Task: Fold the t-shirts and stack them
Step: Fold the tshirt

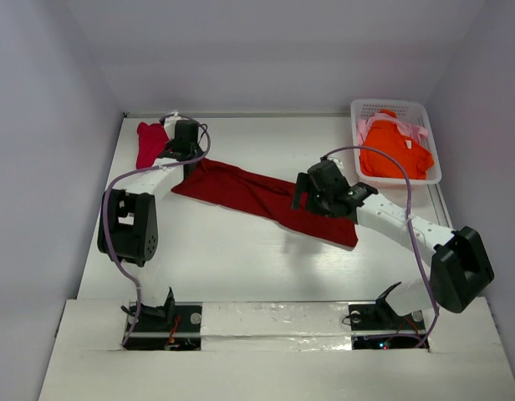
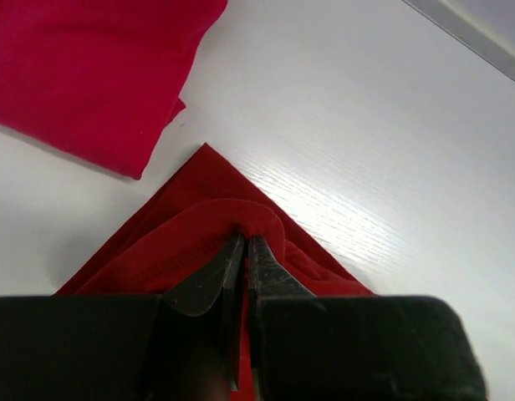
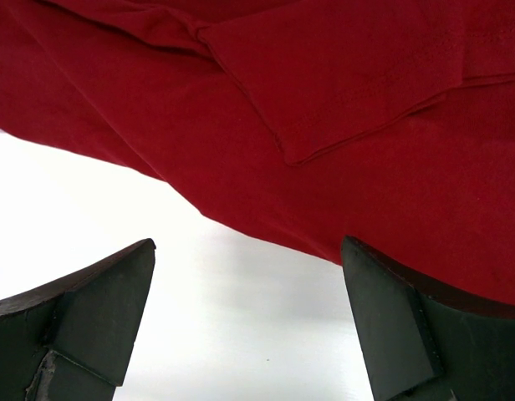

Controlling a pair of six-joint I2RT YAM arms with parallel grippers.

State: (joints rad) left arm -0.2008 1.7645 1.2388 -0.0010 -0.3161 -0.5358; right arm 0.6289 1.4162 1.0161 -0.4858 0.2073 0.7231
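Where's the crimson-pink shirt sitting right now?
In the top view the crimson-pink shirt lies folded at the far-left corner of the table, left of the left gripper and apart from the dark red shirt.

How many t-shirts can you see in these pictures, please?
4: dark red shirt spread mid-table, crimson-pink shirt folded at the far left, orange shirt and pale pink shirt in the basket, which may hide more.

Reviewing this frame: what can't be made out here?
Top view: pale pink shirt mostly buried under the orange shirt in the basket.
Top view: right arm covers part of the dark red shirt.
Right wrist view: whether the open right pincer touches that shirt.
Left wrist view: crimson-pink shirt cut off by frame edges.
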